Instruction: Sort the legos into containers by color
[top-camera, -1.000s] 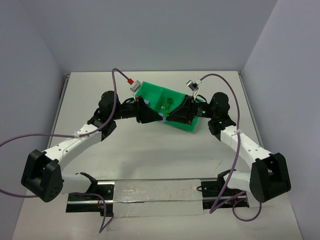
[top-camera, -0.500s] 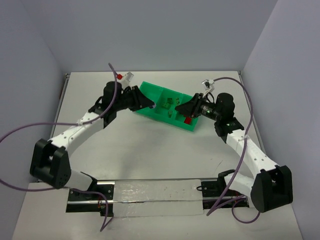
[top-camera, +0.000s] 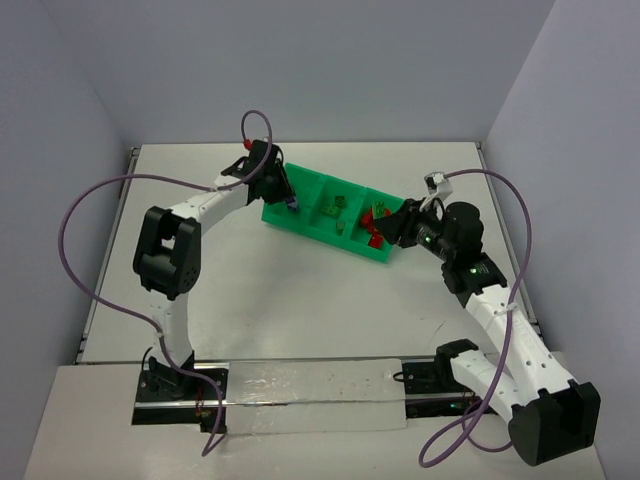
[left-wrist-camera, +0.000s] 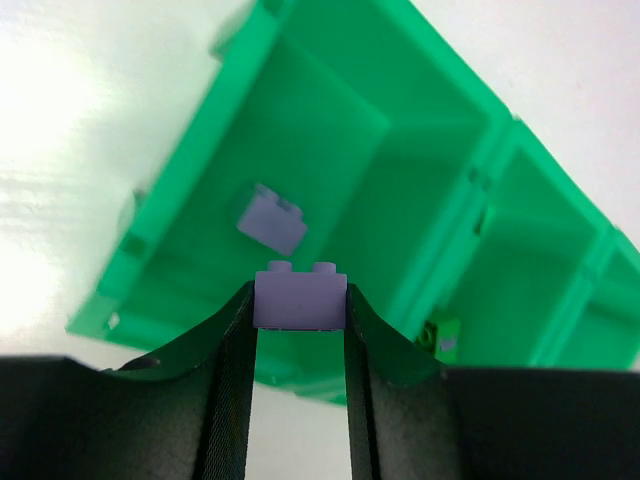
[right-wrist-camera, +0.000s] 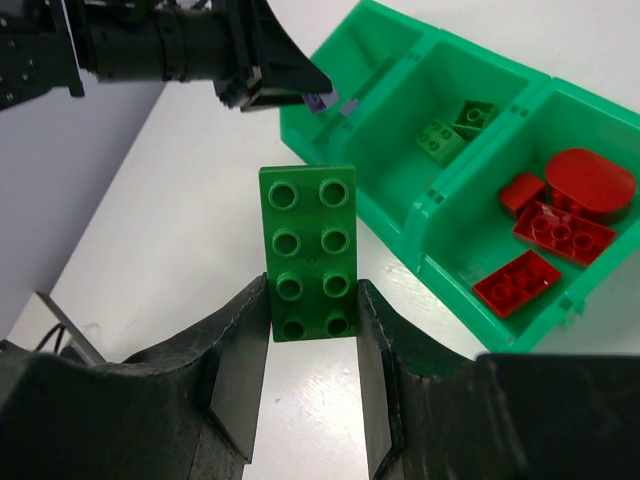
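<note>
From here, the left tool (left-wrist-camera: 299, 308) grips a lavender brick (left-wrist-camera: 300, 295) above the left compartment of the green tray (top-camera: 320, 234), where a second lavender brick (left-wrist-camera: 272, 220) lies. The right tool (right-wrist-camera: 310, 298) is clamped on a flat green eight-stud brick (right-wrist-camera: 308, 225), held over the tabletop (top-camera: 300, 300) just beside the tray. The middle compartment holds green bricks (right-wrist-camera: 455, 128), the right one red bricks (right-wrist-camera: 555, 215).

The left arm (top-camera: 190, 215) stands tall at the near left, bends at its elbow, and reaches far and to the right. The left gripper (left-wrist-camera: 300, 312) pinches a small lavender brick (left-wrist-camera: 300, 296) between its two fingertips. The right arm (top-camera: 500, 310) stretches from the near right toward the far middle. The right gripper (right-wrist-camera: 312, 300) squeezes a flat green brick (right-wrist-camera: 308, 225) by its near end.
</note>
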